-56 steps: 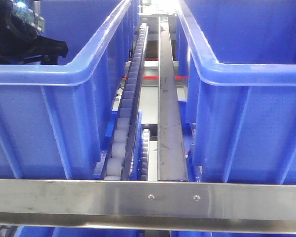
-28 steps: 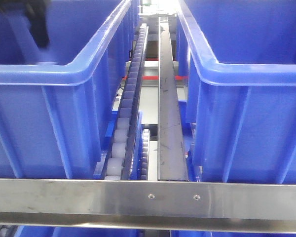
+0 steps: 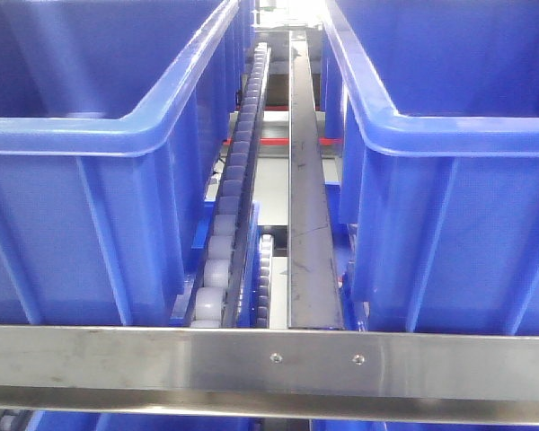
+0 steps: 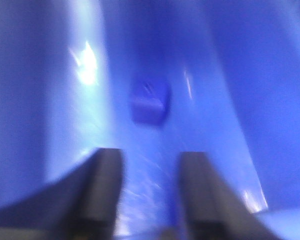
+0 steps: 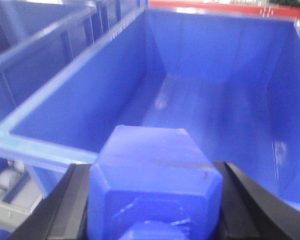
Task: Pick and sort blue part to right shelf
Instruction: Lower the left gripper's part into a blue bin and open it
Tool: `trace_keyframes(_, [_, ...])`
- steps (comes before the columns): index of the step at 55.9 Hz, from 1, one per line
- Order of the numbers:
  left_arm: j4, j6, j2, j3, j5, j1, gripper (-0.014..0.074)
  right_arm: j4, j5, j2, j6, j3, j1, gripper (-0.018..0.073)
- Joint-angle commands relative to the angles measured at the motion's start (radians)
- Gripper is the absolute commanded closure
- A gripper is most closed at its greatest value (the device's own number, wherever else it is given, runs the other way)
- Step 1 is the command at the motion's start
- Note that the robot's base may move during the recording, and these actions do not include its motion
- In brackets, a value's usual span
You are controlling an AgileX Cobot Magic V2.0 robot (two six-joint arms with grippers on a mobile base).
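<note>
The right claw (image 5: 150, 200) is clamped on a chunky blue part (image 5: 155, 185) with angled, hexagon-like faces, its dark fingers (image 5: 70, 205) pressed against both sides of it, and it hangs just short of the near rim of a large blue bin (image 5: 50, 145) on the right shelf, whose floor looks bare. The left claw (image 4: 150, 195) stands spread with nothing between its dark fingers (image 4: 102, 190), looking down into another blue bin (image 4: 230, 75) where a second small blue part (image 4: 149, 102) lies on the floor, apart from the fingers. From the front, the dark arm that stood over the left-hand blue bin (image 3: 117, 126) a second ago, then showed only as a smear at its far left corner, is now gone from that view altogether. I take that to mean the left arm has moved up and out of that view, while the right-hand carry waits for its release over the open bin. Much is hard to read: the left wrist view is badly blurred, so that part's shape stays a guess; the held piece hides the right claw's tips; and the front view shows neither arm, only bin walls, the grey roller track (image 3: 234, 193), steel divider strip (image 3: 305, 197) and screwed front rail (image 3: 269, 359) along the near edge.
</note>
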Motion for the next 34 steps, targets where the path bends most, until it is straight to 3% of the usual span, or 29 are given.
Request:
trace_keyframes(1, [0.048,0.001,-0.156,0.037,-0.106,-0.008,0.0433,-0.008,-0.086,-0.01,-0.011,-0.04,-0.004,0.0351])
trace_keyframes(11, [0.061,0.001,-0.384,0.116,-0.091,-0.008,0.0473,-0.008,-0.059,0.107,0.001,-0.124,-0.004,0.0351])
trace_keyframes(19, [0.068,0.001,-0.43,0.131,-0.022,-0.008,0.0473,-0.009,-0.027,0.308,0.045,-0.278,-0.004,0.0351])
trace_keyframes(34, [0.068,0.001,-0.428,0.131,-0.029,-0.008,0.0473,-0.127,0.243,0.83,0.214,-0.663,-0.01,0.0351])
